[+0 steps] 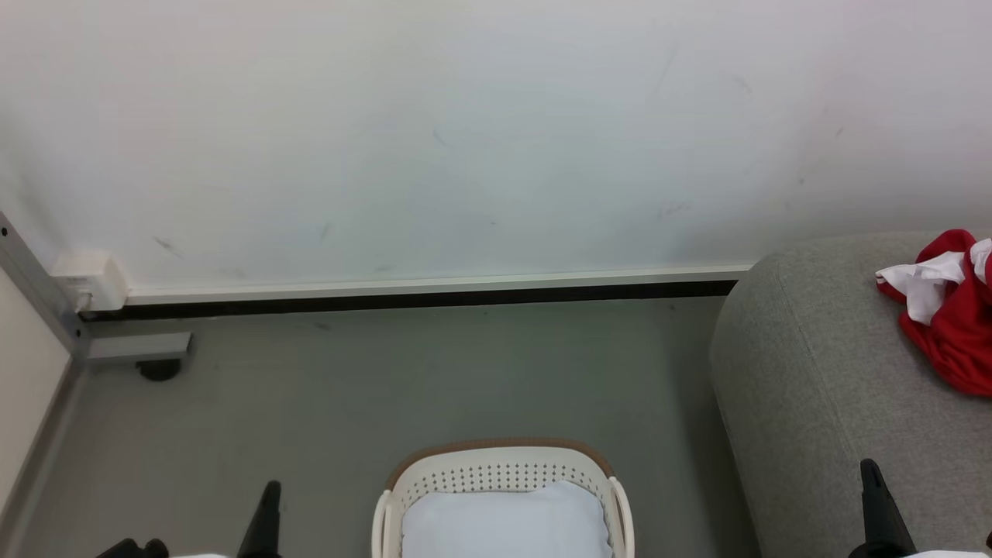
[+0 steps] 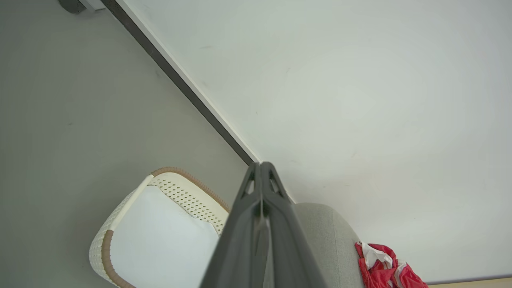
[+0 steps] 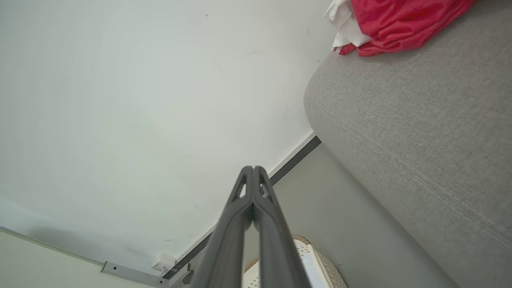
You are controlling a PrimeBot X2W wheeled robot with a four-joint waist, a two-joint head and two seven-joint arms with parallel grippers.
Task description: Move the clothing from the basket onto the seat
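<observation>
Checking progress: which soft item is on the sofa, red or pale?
The crumpled bright red garment with white panels lies on the light grey fabric sofa; the pale bluish-white soft item sits inside the white perforated plastic basket.

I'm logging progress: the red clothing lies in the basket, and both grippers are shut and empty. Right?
Not quite. The head view shows the clothing on the seat, not in the basket. The left gripper and right gripper are indeed shut and empty.
</observation>
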